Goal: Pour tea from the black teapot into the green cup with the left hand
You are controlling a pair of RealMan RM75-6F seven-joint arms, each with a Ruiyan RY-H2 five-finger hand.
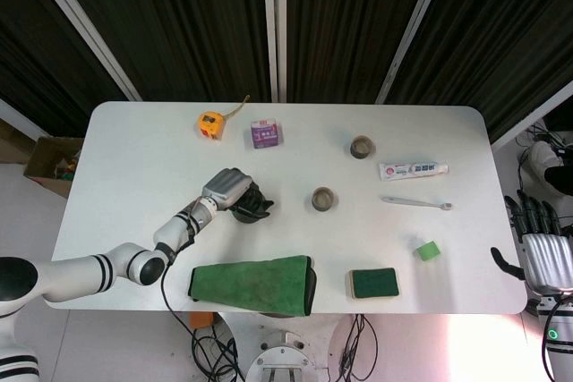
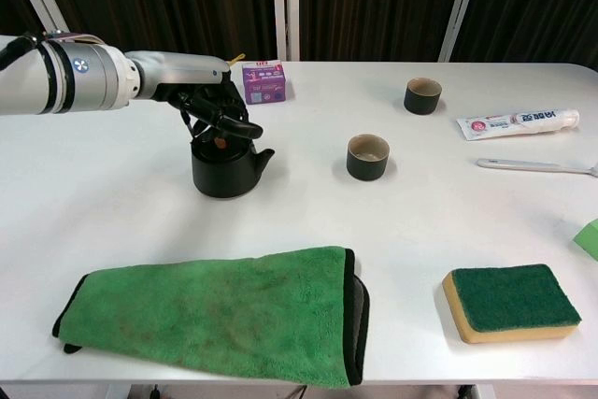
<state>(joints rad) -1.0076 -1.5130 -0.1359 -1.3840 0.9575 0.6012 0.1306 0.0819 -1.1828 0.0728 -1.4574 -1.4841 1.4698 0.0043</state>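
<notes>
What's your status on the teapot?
Left hand over teapot, grip unclear. Right hand idle, open. Teapot on table; cup path clear.

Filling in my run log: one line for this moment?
stage: grasping | left hand: over teapot handle | teapot: on table | cup: untouched | right hand: idle

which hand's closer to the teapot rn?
Left. The left hand is right over the teapot, fingers around its handle. The right hand hangs off the table's far right edge.
</notes>
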